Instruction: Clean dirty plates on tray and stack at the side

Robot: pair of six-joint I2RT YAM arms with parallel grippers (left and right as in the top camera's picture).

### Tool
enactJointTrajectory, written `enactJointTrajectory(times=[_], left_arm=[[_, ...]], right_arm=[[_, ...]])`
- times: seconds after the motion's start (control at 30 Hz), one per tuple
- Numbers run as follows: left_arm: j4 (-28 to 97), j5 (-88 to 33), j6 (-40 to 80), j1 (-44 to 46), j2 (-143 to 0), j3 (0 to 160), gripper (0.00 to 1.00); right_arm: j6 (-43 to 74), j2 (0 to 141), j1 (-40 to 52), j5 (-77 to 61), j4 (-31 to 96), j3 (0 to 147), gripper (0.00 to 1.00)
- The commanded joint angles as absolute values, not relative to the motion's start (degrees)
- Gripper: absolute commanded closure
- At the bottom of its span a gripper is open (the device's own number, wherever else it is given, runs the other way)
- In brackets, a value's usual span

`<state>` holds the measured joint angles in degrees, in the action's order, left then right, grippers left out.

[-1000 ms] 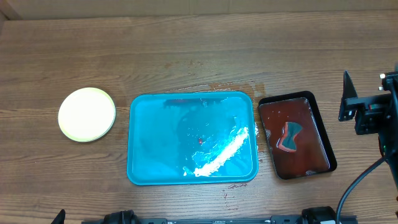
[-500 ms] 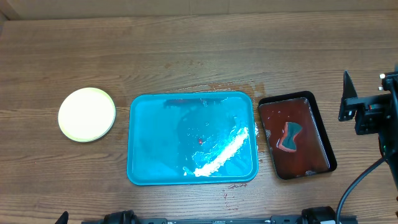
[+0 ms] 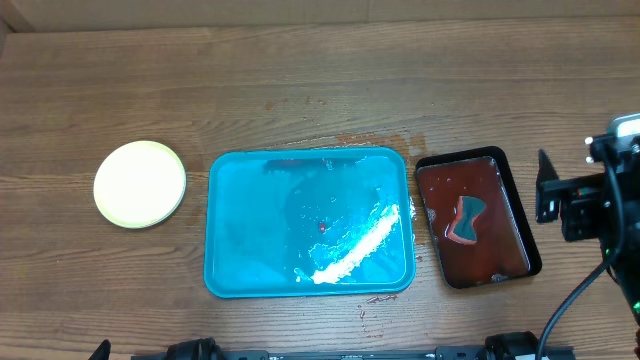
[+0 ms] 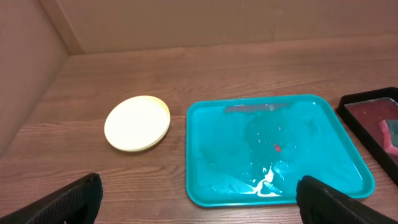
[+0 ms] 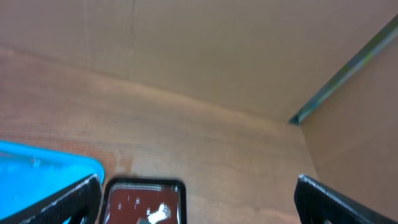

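The tray [image 3: 245, 230] is sitting in the middle of the wooden table [image 3: 300, 90], long side running left to right. It's looking wet, with a whitish streak [image 3: 355, 245] running diagonally across its right half and a tiny red speck [image 3: 322, 227] near the centre. Nothing else is lying on it.

Just to its right, apart from it, a smaller dark tray [image 3: 460, 154] is holding reddish liquid, and a small grey-blue piece [image 3: 465, 218] is lying in it. I can't tell what that piece is. Some wet smudges [image 3: 385, 138] are showing on the wood by the blue tray's far right corner.

The plates [image 3: 140, 184] are sitting off to the left of the blue tray, near it but not touching. Only a clean pale yellow top is showing, so I can't count them.

The right gripper [image 5: 199, 208] is hanging past the dark tray at the table's right edge, fingers spread wide and holding nothing. The left gripper [image 4: 202, 205] is hovering at the near edge, also spread wide and empty.
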<state>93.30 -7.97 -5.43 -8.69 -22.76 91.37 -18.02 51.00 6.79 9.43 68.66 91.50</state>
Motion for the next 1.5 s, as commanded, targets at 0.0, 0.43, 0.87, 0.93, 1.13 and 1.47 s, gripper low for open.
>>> enactJointTrajectory(times=[0.0,0.43,0.87,0.93,1.13,1.47], left_arm=[[93.3,-8.6,-4.2,-8.4,-22.7,91.1,0.00],[93.3,-8.6,-4.2,-8.4,-22.7,91.1,0.00],[93.2,-8.6,-4.2,-8.4,-22.7,91.1,0.00],[93.2,-8.6,-4.2,-8.4,-22.7,91.1,0.00],[93.2,-8.6,-4.3,-8.4,-22.7,91.1,0.00],[93.2,-8.6,-4.2,-8.4,-22.7,91.1,0.00]], right_arm=[[-18.1,50.9,6.7,10.9,71.5,92.3,0.00],[-19.1,51.0,6.7,6.9,75.2,90.9,0.00],[-19.1,35.0,6.7,-6.4,43.0,63.4,0.00],[-19.0,31.1,6.7,-8.4,37.7,57.5,0.00],[-13.1,20.3,6.7,-9.4,21.5,40.6,0.00],[-13.1,7.6,6.7,-13.9,1.1,18.0,0.00]])
